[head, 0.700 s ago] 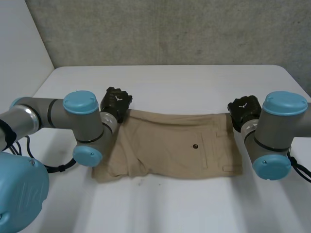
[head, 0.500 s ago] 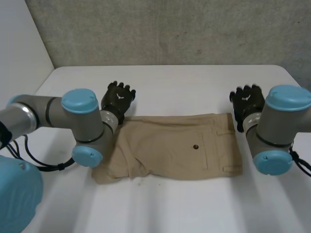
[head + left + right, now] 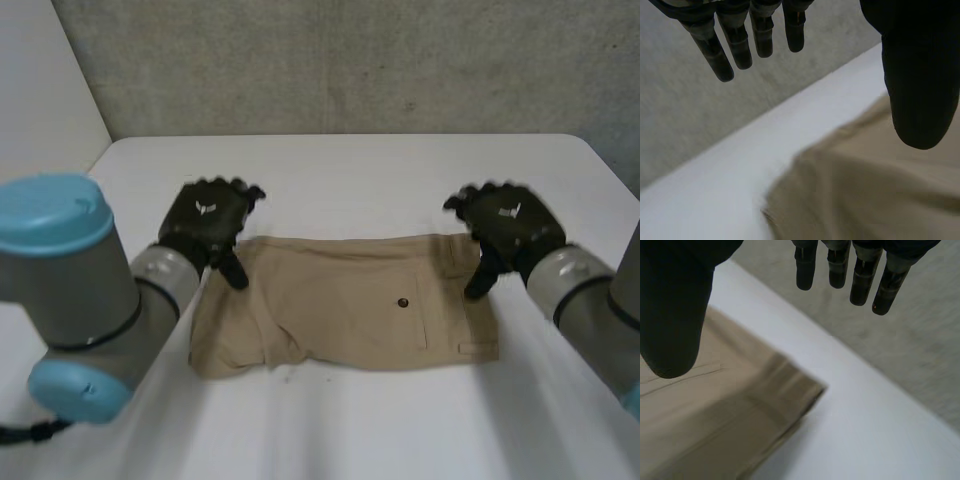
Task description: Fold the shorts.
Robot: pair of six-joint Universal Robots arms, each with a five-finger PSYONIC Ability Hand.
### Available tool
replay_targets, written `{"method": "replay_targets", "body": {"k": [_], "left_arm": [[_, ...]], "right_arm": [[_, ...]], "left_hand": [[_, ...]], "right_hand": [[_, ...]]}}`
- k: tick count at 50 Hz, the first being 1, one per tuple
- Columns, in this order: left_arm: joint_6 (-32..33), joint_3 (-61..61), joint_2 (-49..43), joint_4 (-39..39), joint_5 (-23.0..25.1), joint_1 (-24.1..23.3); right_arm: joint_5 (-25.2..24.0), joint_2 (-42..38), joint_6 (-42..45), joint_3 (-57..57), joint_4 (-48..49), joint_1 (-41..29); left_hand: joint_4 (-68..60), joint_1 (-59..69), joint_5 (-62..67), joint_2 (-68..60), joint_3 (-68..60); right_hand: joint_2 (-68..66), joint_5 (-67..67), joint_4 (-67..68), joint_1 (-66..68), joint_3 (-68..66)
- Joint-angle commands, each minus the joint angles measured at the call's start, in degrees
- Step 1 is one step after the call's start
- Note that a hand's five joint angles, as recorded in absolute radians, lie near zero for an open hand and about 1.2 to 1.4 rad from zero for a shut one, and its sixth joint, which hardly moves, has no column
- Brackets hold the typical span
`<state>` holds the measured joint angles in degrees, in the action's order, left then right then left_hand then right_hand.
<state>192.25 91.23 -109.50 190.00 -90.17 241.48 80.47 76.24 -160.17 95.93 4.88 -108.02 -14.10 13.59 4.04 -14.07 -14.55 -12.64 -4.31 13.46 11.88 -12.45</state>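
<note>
the tan cloth shorts (image 3: 345, 305) lie flat on the white surface (image 3: 360, 170), about in the middle, between the two arms. they look like a wide, low shape that runs from side to side. the end with the waist band is on the robot's right side and the leg end is on its left side. a small dark button (image 3: 403, 301) sits on the top layer, next to a pocket seam. the near corner on the left side is a bit lumpy.

the black left hand (image 3: 208, 222) hangs over the far left corner of the shorts. its fingers (image 3: 735, 47) are straight and spread apart, and its thumb (image 3: 917, 85) points down at the cloth. it holds nothing.

the black right hand (image 3: 507, 228) hangs over the far right corner, by the waist band. its fingers (image 3: 860, 282) are straight too, with the thumb (image 3: 675, 310) out to the side above the cloth. nothing is in it.

i cannot tell if either thumb touches the cloth.

behind the surface is a rough grey wall (image 3: 350, 60).
</note>
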Motion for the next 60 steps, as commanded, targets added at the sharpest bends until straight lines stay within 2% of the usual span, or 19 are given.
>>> {"method": "replay_targets", "body": {"k": [1, 6, 11, 17, 36, 43, 51, 54, 60], "left_arm": [[-3.6, 6.3, 0.1, 0.3, -0.4, -2.5], [-3.6, 6.8, -3.8, 0.4, -0.8, -2.2], [-3.5, 7.0, -5.4, 0.6, -3.3, 1.1], [-2.3, 7.6, -6.8, 0.8, -3.7, 2.6], [6.2, 9.9, -6.4, 0.9, -3.3, 5.5], [6.4, 10.2, -2.6, 0.3, -3.1, 4.6], [5.9, 10.1, 4.1, 0.0, -3.3, 2.0], [5.6, 10.1, 5.5, -0.1, -3.4, 2.0], [5.4, 11.8, 6.5, -0.1, -3.3, 2.2]], "right_arm": [[-4.1, -0.1, -2.9, 6.8, 0.2, 2.0], [-4.9, -5.0, -2.7, 7.8, 2.4, 3.3], [-4.4, -7.4, -2.1, 8.3, 6.0, 4.0], [-3.8, -9.8, -0.7, 8.2, 10.1, 4.1], [-3.4, -13.0, 7.8, 5.9, 10.1, 7.9], [-3.3, -10.6, 7.8, 5.6, 9.4, 7.7], [-4.0, -0.6, 6.9, 9.3, 8.0, 7.8], [-5.1, 2.5, 6.9, 11.5, 6.7, 7.7], [-9.1, 3.4, 7.0, 15.9, 5.0, 8.0]], "left_hand": [[-0.2, 0.7, 0.2, -0.2, 0.3], [0.0, 0.5, 0.0, 0.0, 0.5], [0.0, 0.5, 0.0, 0.0, 0.5], [0.4, 0.2, -0.3, 0.3, 0.8], [1.0, -0.5, -1.0, 1.0, 1.5], [1.0, -0.5, -1.0, 1.0, 1.5], [2.0, -1.5, -2.0, 2.0, 2.5], [2.0, -1.5, -2.0, 2.0, 2.5], [2.0, -1.5, -2.0, 2.0, 2.5]], "right_hand": [[2.6, 4.3, -3.5, -1.9, 2.5], [2.6, 4.3, -3.5, -1.9, 2.5], [2.6, 4.3, -3.5, -1.9, 2.5], [2.6, 4.3, -3.5, -1.9, 2.5], [2.1, 3.7, -2.9, -1.3, 1.9], [1.6, 3.2, -2.4, -0.8, 1.4], [-3.1, -1.5, 2.3, 3.9, -3.3], [-8.4, -6.7, 7.5, 9.1, -8.6], [-12.9, -11.2, 12.1, 13.7, -13.1]]}}
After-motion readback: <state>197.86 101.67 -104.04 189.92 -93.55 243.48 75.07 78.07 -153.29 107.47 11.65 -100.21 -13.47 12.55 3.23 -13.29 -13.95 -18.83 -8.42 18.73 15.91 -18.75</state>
